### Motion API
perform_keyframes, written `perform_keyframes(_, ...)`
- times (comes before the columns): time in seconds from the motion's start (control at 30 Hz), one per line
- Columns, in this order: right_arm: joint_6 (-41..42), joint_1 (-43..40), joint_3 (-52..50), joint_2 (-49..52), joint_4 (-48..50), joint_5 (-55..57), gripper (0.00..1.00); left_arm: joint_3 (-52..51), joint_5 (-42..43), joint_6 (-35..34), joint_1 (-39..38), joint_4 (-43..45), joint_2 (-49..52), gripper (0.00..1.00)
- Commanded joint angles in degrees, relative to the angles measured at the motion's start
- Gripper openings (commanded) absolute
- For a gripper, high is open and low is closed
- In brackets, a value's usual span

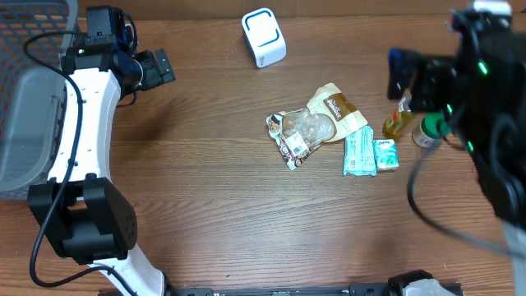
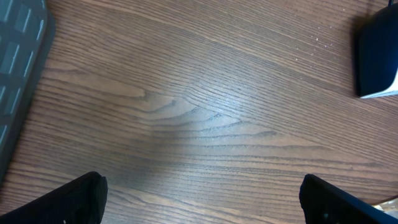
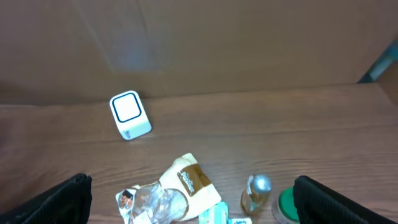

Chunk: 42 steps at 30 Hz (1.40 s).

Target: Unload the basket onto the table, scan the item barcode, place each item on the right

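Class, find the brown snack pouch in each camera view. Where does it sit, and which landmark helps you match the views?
Overhead: the brown snack pouch lies right of centre.
Left wrist: not in it.
Right wrist: the pouch lies at bottom centre.
Shared landmark: the white cube, up and left of the pouch in both of those views.

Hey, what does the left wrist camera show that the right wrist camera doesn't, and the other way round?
Only the left wrist: the grey basket at the left edge, with bare wood beside it.
Only the right wrist: the brown snack pouch, a silver-capped bottle and a green lid.
Both: the wooden table, the white scanner cube (its dark side cut off at the right in the left wrist view), and an open, empty gripper, the left gripper or the right gripper.
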Motion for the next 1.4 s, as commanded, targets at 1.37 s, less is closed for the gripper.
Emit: perform_keyframes(1.37, -0.22, -3.82, -95.36, -71.01, 76.06, -10.05, 1.0, 1.33, -0.15, 0.22, -0.11, 0.09, 0.02, 1.0)
